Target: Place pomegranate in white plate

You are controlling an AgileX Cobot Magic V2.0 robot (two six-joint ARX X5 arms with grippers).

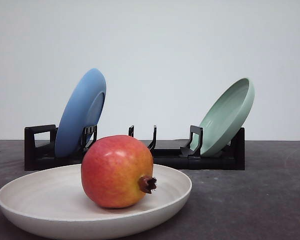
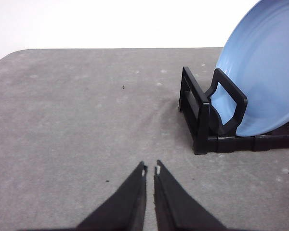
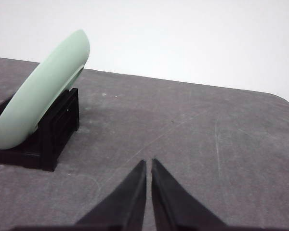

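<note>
One pomegranate [image 1: 117, 171] in white plate [image 1: 40, 197], calyx pointing right; left claw [image 2: 150, 169] & right claw [image 3: 149, 163] clenched, empty.

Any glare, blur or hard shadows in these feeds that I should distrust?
Front view: soft even light, a mild sheen on the round red-orange pomegranate, and the wide off-white matte plate is cut off at the bottom edge. Left wrist view: sharp, blue plate evenly lit. Right wrist view: pale green plate slightly washed out.
</note>
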